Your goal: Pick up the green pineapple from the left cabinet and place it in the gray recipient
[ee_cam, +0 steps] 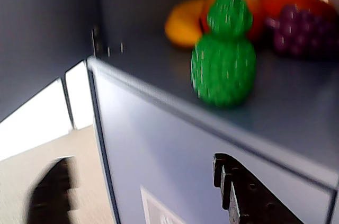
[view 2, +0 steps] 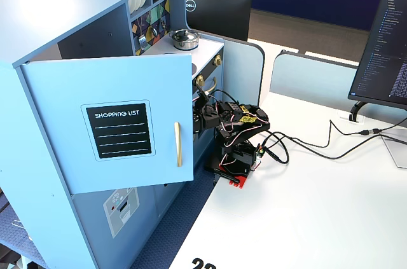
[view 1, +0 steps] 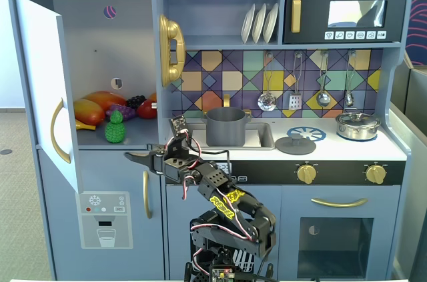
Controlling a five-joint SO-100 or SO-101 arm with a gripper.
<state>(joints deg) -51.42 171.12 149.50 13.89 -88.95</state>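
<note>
Reaching toward the tall blue-gray cupboard (view 1: pixel 93 62), door swung wide for access; black two-finger gripper (view 1: pixel 138 157) spread open, empty, just below the shelf edge. Bumpy bright green toy pineapple (ee_cam: pixel 223 60) upright on that shelf; dark gray pot (view 1: pixel 225 126) waiting in the sink.

I see an office: white desks, a Dell monitor (view 2: pixel 218 14), gray partition panels (view 2: pixel 311 81), and a toy kitchen (view 1: pixel 220 129) placed there.
</note>
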